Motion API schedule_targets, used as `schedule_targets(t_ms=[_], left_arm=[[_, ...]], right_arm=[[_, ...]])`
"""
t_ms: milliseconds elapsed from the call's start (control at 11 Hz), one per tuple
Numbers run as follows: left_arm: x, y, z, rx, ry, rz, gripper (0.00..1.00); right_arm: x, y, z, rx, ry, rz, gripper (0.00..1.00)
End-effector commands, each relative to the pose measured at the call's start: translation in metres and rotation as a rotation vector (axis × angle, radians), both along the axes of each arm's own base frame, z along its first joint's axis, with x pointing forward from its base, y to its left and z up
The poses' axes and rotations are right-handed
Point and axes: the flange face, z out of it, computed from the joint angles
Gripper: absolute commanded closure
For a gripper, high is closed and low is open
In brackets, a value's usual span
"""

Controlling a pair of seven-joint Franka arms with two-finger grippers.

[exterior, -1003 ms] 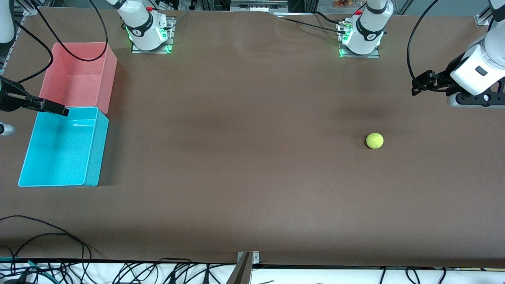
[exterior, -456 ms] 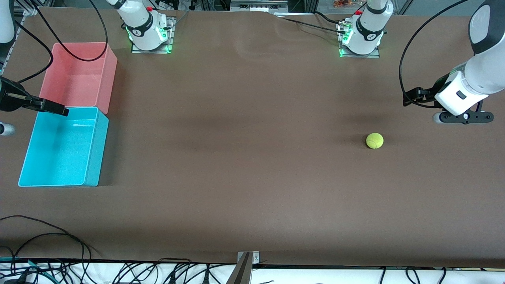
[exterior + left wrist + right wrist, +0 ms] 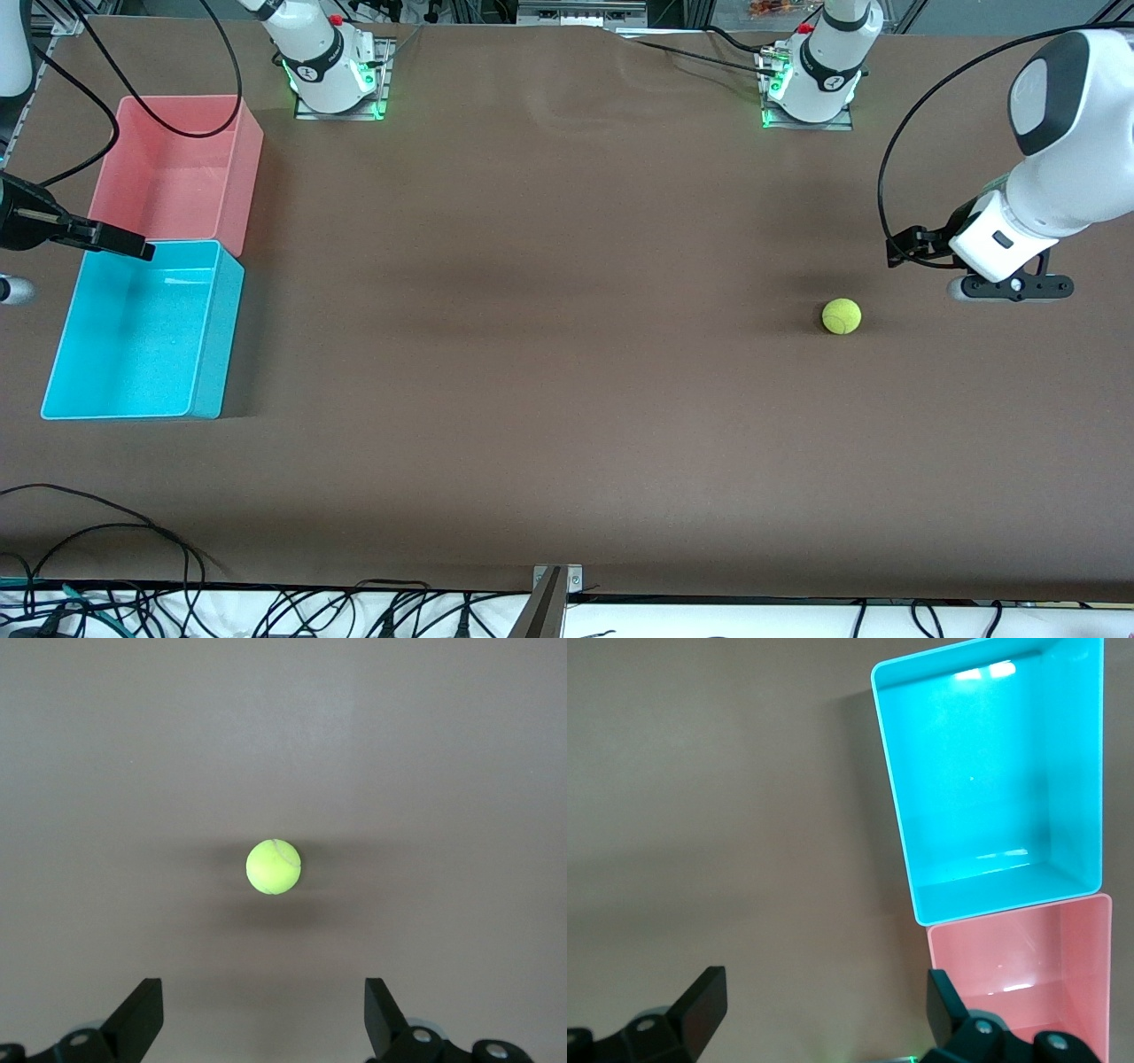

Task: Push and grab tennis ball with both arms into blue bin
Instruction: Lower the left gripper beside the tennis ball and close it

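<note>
The tennis ball (image 3: 841,316) is a small yellow-green ball lying on the brown table toward the left arm's end. It shows ahead of the jaws in the left wrist view (image 3: 273,866). My left gripper (image 3: 897,250) hangs open and empty high in the air, well short of the ball, apart from it; its own view shows the jaws wide apart (image 3: 261,1014). The empty blue bin (image 3: 217,337) stands at the right arm's end and shows in the right wrist view (image 3: 974,771). My right gripper (image 3: 133,246) is open and empty in the air over the blue bin's edge (image 3: 824,1003).
An empty pink bin (image 3: 241,168) touches the blue bin and stands farther from the front camera; it also shows in the right wrist view (image 3: 1010,966). Cables lie along the table's near edge (image 3: 106,532). The arm bases (image 3: 332,75) stand along the edge farthest from the camera.
My left arm has swung in from the table's end and come down closer to the ball. The ball and my right arm have not moved.
</note>
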Motion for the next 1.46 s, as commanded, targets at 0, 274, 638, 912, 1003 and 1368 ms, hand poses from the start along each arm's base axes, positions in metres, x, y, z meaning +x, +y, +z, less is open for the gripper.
schedule_targets(t_ms=[0, 274, 638, 912, 1003, 1368], left_arm=[[-0.004, 0.006, -0.027, 0.018, -0.031, -0.02, 0.0], [-0.013, 0.015, -0.067, 0.016, -0.062, -0.008, 0.0], [-0.023, 0.013, -0.098, 0.014, -0.027, -0.012, 0.0], [-0.031, 0.013, -0.129, 0.01, -0.056, -0.019, 0.0], [-0.031, 0.015, -0.131, 0.015, -0.053, -0.05, 0.0], [-0.05, 0.017, -0.158, -0.024, 0.017, -0.354, 0.34]], right_arm=[[0.0, -0.003, 0.004, 0.023, 0.004, 0.014, 0.0], [0.0, -0.008, 0.004, 0.023, 0.004, 0.006, 0.0], [0.0, -0.007, 0.004, 0.024, 0.004, 0.008, 0.0], [0.0, -0.007, 0.004, 0.025, 0.004, 0.009, 0.0], [0.0, -0.008, 0.004, 0.025, 0.004, 0.008, 0.0], [0.0, -0.008, 0.003, 0.026, 0.005, 0.017, 0.0]])
